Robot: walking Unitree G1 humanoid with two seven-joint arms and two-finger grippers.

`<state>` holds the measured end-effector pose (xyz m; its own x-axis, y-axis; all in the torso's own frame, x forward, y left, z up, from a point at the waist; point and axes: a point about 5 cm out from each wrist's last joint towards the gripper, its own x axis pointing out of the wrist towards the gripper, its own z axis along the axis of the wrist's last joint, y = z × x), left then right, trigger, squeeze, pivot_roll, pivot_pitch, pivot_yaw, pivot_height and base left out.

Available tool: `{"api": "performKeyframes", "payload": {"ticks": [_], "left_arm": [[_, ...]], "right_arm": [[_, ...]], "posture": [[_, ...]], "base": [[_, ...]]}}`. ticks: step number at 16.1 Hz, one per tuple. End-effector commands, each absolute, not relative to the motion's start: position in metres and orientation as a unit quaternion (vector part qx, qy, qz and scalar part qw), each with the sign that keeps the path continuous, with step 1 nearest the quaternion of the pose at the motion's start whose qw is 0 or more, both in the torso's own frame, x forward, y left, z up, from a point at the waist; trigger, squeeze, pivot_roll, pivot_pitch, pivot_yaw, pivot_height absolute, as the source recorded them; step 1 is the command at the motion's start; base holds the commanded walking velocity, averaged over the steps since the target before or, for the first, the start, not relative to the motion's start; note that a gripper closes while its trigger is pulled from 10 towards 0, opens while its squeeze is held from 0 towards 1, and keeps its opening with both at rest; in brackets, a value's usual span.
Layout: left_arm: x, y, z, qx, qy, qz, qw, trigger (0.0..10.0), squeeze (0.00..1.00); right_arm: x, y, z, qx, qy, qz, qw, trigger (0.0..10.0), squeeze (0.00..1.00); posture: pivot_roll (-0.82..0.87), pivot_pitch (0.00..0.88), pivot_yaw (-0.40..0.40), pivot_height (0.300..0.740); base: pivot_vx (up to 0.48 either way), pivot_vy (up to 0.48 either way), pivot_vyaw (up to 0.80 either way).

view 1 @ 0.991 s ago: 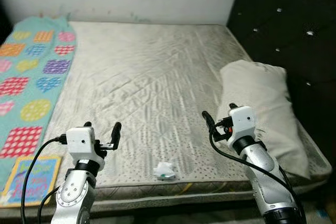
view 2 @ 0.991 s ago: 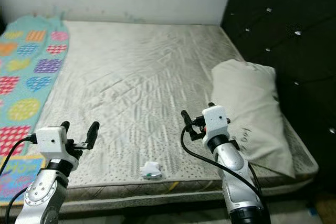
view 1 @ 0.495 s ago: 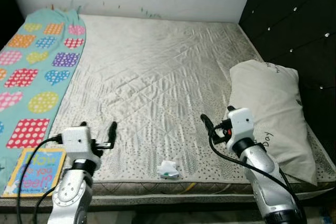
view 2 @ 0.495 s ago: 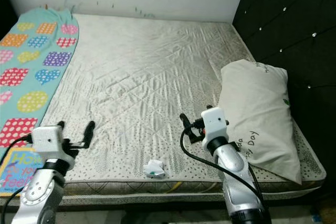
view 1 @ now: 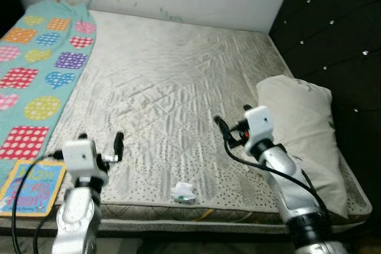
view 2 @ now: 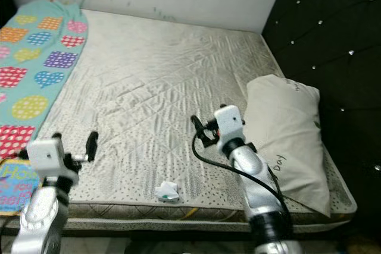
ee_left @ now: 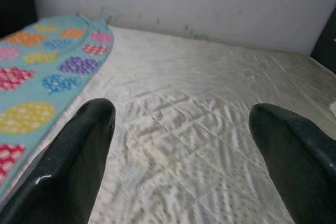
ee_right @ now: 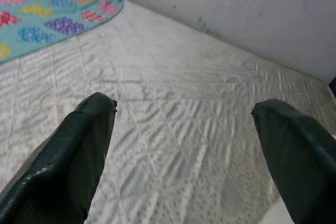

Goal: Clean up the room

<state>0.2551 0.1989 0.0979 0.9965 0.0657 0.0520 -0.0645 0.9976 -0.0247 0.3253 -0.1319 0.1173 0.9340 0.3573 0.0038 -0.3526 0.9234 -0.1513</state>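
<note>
Crumpled white wrapper (view 1: pixel 183 191) lies near the mattress (view 1: pixel 172 87) front edge, between both arms, no clear long axis. Left gripper (view 1: pixel 101 147) and right gripper (view 1: pixel 232 124) hover spread, empty. Pillow (view 1: pixel 303 129) lies lengthwise along the headboard (view 1: pixel 333 34); book (view 1: pixel 33 187) on blanket (view 1: pixel 36 81).

The bare grey quilted mattress (view 1: pixel 172 87) has a faintly shiny, stitched cloth cover. On its far left lies a matt turquoise patchwork-print blanket (view 1: pixel 36 69); on the right, a soft cream cloth pillow (view 1: pixel 303 129) beside a black tufted headboard (view 1: pixel 339 28) with gleaming studs. Near the front edge sits a small crumpled white paper scrap (view 1: pixel 183 191), and at near left a glossy colourful picture book (view 1: pixel 33 187).
</note>
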Motion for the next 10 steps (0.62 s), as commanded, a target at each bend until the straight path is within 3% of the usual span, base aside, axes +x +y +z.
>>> {"api": "performKeyframes", "payload": {"ticks": [1, 10], "left_arm": [[0.260, 0.197, 0.099, -0.003, -0.028, 0.017, 0.999, 10.0, 0.00], [0.306, 0.175, 0.117, 0.017, -0.059, -0.058, 0.996, 10.0, 0.00]], "right_arm": [[0.327, -0.140, 0.117, -0.074, -0.017, 0.158, 0.984, 10.0, 0.00], [0.345, -0.163, 0.130, -0.056, -0.068, 0.047, 0.995, 10.0, 0.00]], "posture": [[0.05, 0.000, -0.081, 0.740], [-0.03, 0.000, 0.081, 0.740]], "base": [[0.000, 0.000, 0.00], [0.000, 0.000, 0.00]]}}
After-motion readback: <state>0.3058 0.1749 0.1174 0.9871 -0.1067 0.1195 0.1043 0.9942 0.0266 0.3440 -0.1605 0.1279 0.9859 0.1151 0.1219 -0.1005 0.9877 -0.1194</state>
